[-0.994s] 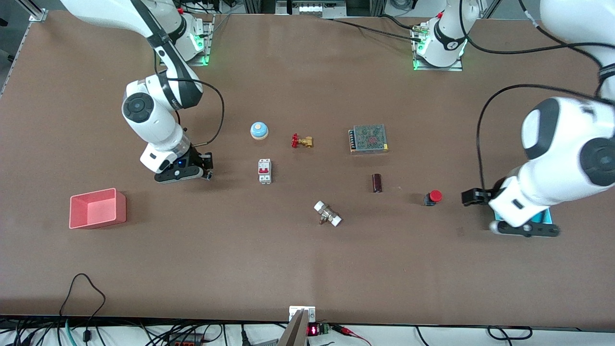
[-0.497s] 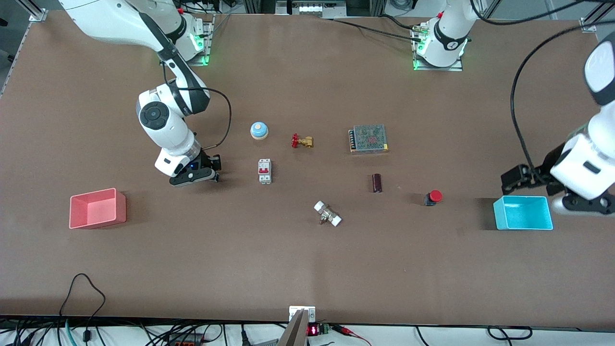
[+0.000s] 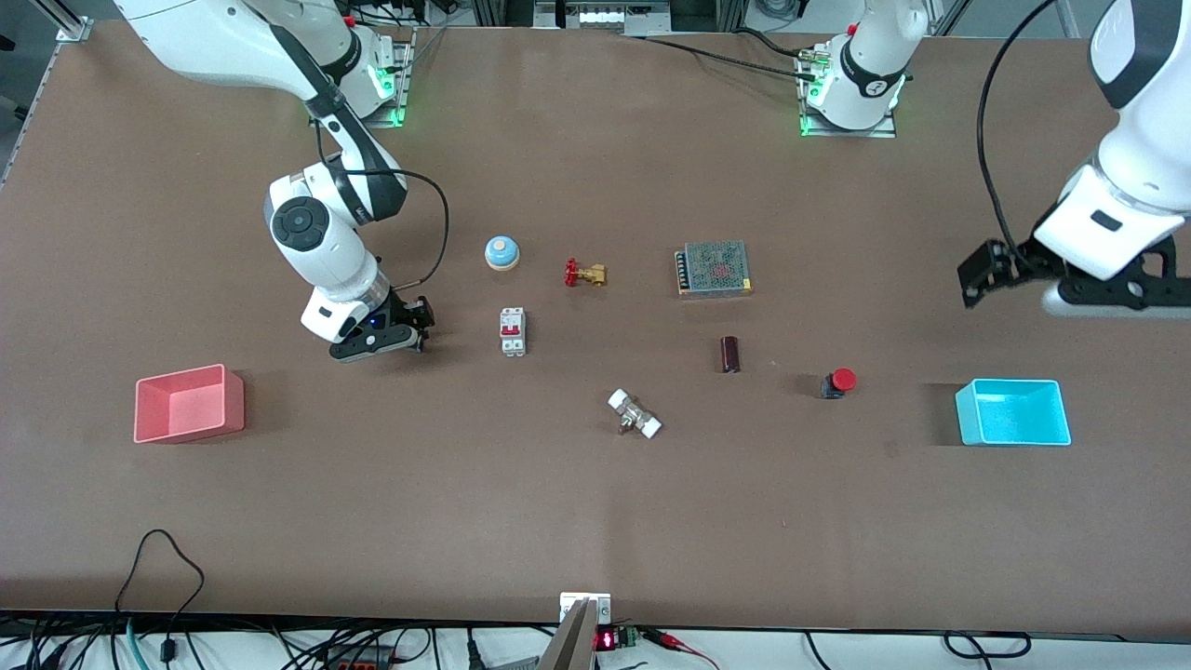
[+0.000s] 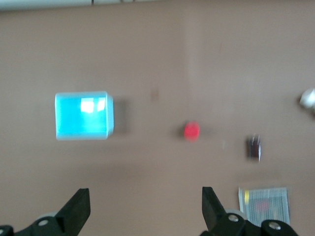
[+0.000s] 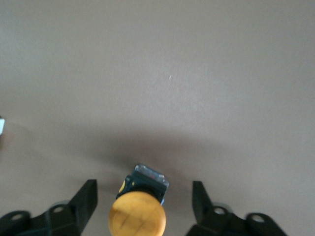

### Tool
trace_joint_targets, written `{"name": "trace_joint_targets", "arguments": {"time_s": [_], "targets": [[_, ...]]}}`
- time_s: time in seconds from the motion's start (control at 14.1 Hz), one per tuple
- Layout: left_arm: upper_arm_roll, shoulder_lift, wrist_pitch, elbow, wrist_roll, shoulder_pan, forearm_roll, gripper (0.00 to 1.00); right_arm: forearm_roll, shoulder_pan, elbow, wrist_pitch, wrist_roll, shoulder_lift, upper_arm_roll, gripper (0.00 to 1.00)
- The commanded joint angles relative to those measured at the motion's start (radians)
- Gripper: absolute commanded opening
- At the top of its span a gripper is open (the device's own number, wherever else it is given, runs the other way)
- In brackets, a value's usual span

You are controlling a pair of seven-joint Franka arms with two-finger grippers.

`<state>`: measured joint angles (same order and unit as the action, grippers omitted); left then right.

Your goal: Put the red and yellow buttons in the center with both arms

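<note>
- Right gripper low over the table between the pink bin and the white breaker, fingers spread wide, yellow button sitting between them, just being released.
- Risk there: brushing the round cap while pulling away could push the button sideways or tip it; better to open clear of the cap first.
- Left gripper up in the air toward the left arm's end of the table, above bare surface, jaws wide apart and holding nothing.
- Red button alone on the table, near the cyan bin, with the dark cylinder toward the middle from it; well apart from the left gripper.
- Risk there: long descent needed; small target, easy to land a finger on the cap or knock it over.
- Centre crowded: white-capped brass fitting, red-handled brass valve, power supply, blue dome bell. Could bump these when setting the buttons down; both arms converging could clash.
- Surface: matte brown table, flat and bare.
- Room: cables and a small red display along the near edge, arm bases with green lights along the top edge.
</note>
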<state>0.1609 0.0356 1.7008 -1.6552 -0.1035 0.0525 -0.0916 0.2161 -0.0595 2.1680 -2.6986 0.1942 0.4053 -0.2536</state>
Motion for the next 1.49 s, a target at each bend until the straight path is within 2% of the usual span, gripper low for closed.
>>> {"name": "trace_joint_targets", "arguments": {"time_s": [0.0, 0.21, 0.36, 0.5, 0.78, 0.99, 1.28, 1.42], "targets": [[0.008, -0.036, -0.154, 0.011, 0.019, 0.015, 0.042, 1.0, -0.012, 0.007, -0.084, 0.089, 0.007, -0.049, -0.003, 1.0], [0.003, -0.022, -0.124, 0.023, 0.021, 0.015, 0.046, 1.0, -0.196, 0.026, -0.213, 0.31, -0.025, -0.135, 0.0, 1.0], [-0.003, -0.022, -0.109, 0.023, 0.021, 0.018, 0.071, 1.0, -0.21, 0.05, -0.249, 0.435, -0.035, -0.215, 0.007, 1.0], [-0.004, -0.02, -0.107, 0.023, 0.018, 0.035, 0.137, 1.0, -0.211, 0.104, -0.318, 0.621, -0.085, -0.285, 0.019, 1.0], [-0.003, -0.02, -0.082, 0.025, 0.019, 0.036, 0.112, 1.0, -0.207, 0.135, -0.503, 0.922, -0.127, -0.326, 0.112, 1.0], [0.006, -0.022, -0.084, 0.023, 0.019, 0.035, 0.093, 1.0, -0.198, 0.15, -0.547, 0.976, -0.281, -0.326, 0.192, 1.0], [0.008, -0.022, -0.086, 0.025, 0.019, 0.035, 0.093, 1.0, -0.21, 0.153, -0.528, 0.979, -0.204, -0.332, 0.194, 1.0], [0.009, -0.022, -0.086, 0.023, 0.019, 0.035, 0.093, 1.0, -0.211, 0.155, -0.51, 1.013, -0.135, -0.355, 0.166, 1.0]]}}
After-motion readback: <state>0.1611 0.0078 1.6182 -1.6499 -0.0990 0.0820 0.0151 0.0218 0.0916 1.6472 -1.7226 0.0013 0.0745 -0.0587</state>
